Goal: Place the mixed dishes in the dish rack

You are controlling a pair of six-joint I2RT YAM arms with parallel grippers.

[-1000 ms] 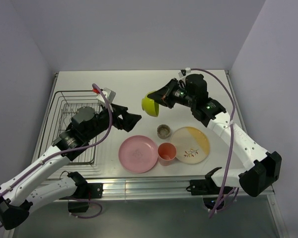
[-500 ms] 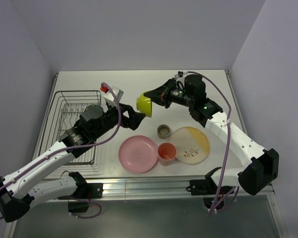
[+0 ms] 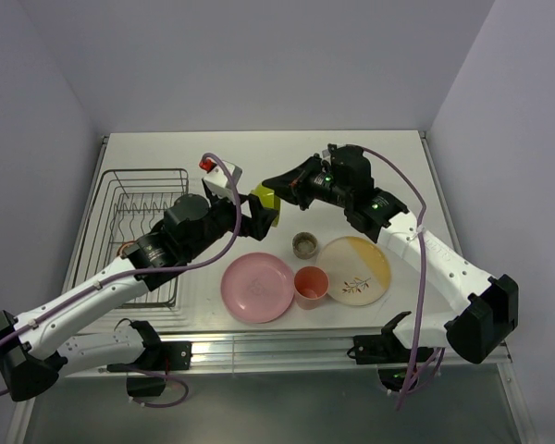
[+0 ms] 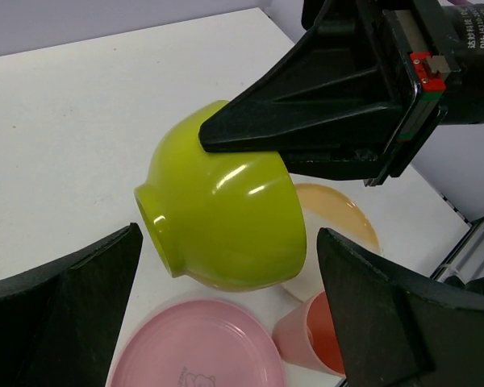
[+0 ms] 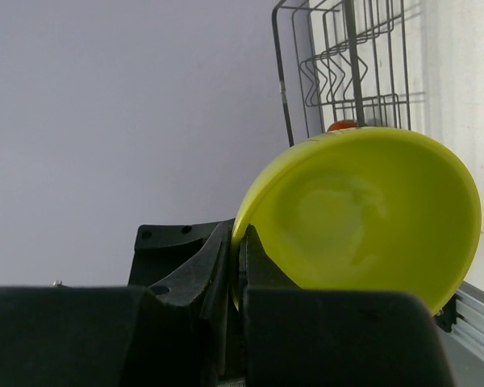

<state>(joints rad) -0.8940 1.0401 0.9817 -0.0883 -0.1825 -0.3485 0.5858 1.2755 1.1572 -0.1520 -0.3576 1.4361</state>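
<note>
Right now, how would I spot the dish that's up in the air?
Start at the white table, then look above its middle, just right of the wire rack. The right pincer grips a lime-green bowl by its rim, tipped sideways. It alone is green and held in the air.

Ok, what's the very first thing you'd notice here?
The shiny lime-green bowl, tipped on its side in mid-air, pinched by its rim in the right gripper. The left gripper gapes wide open on either side of it, not touching. Nearby on the table sit a pink plate and a salmon-pink cup.
</note>
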